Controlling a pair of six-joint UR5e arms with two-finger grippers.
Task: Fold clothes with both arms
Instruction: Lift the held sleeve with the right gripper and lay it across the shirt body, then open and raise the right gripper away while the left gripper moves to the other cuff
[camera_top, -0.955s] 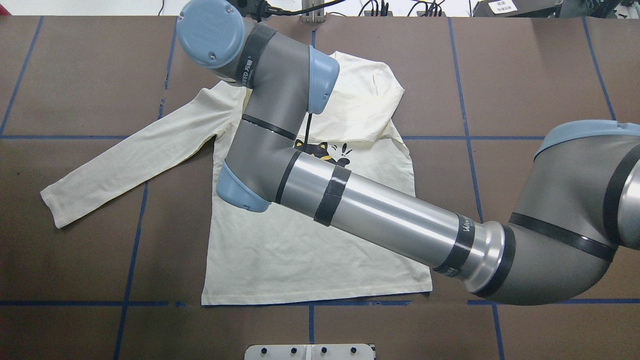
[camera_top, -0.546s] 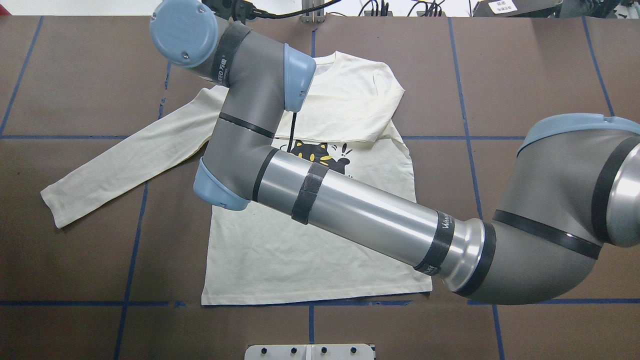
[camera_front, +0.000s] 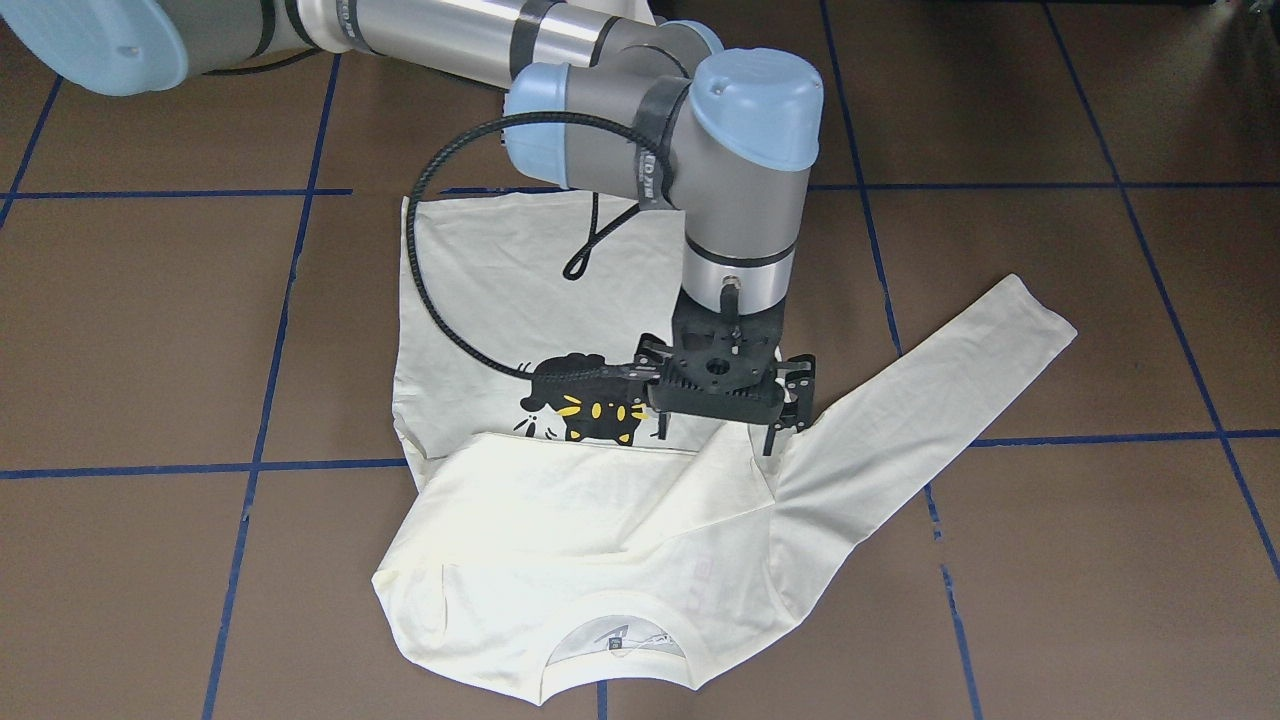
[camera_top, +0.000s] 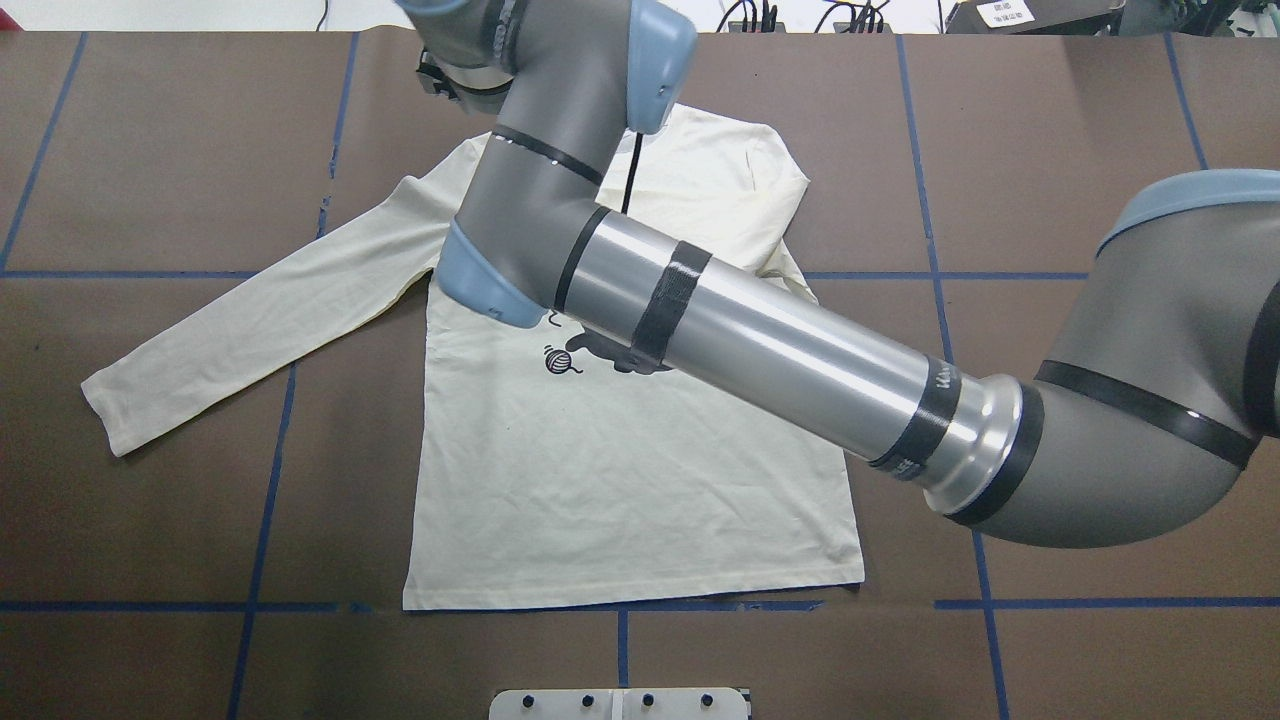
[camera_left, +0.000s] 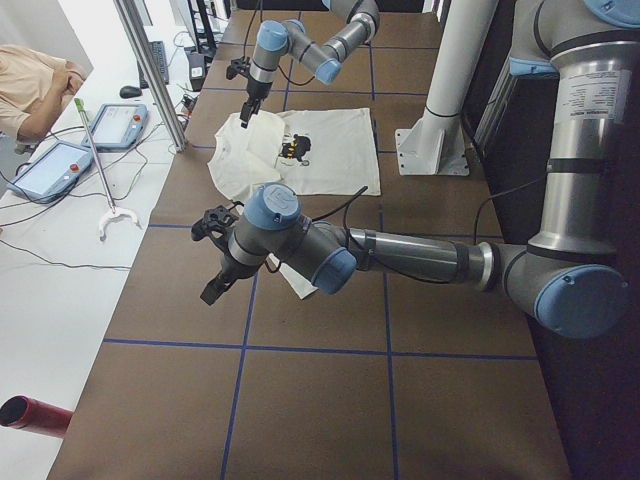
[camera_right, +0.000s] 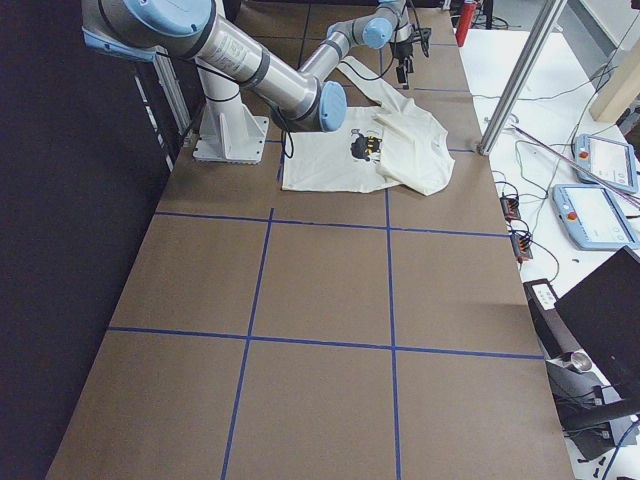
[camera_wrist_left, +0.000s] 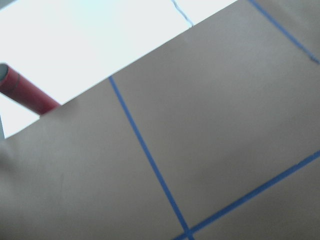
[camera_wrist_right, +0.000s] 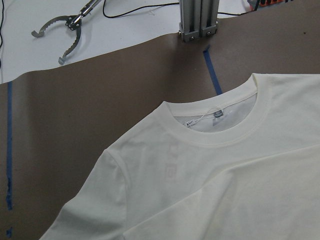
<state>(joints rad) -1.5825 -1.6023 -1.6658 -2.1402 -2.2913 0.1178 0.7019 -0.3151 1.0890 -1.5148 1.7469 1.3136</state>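
Above shirt (camera_front: 560, 520) fold edge | right gripper (camera_front: 718, 440) spread, empty | left gripper (camera_left: 212, 255) over table (camera_left: 320, 400), cannot tell

Nothing reads clearly. White lettering on the black band (camera_top: 918, 415) around the right arm (camera_top: 780, 350) is too small to make out. The shirt (camera_wrist_right: 225, 190) shows faint letters through its fabric at seven o'clock of the neck tag (camera_wrist_right: 218, 114), whose print is also illegible.

Overhead cam: right arm (camera_top: 760, 350) covers most of shirt's (camera_top: 620, 500) cat print (camera_top: 590, 348); right gripper (camera_front: 725, 435) mostly hidden behind own wrist at far edge. Left gripper (camera_left: 212, 258) large in left-end view, jaw gap unreadable. Left wrist cam blurred, table and a red cylinder.
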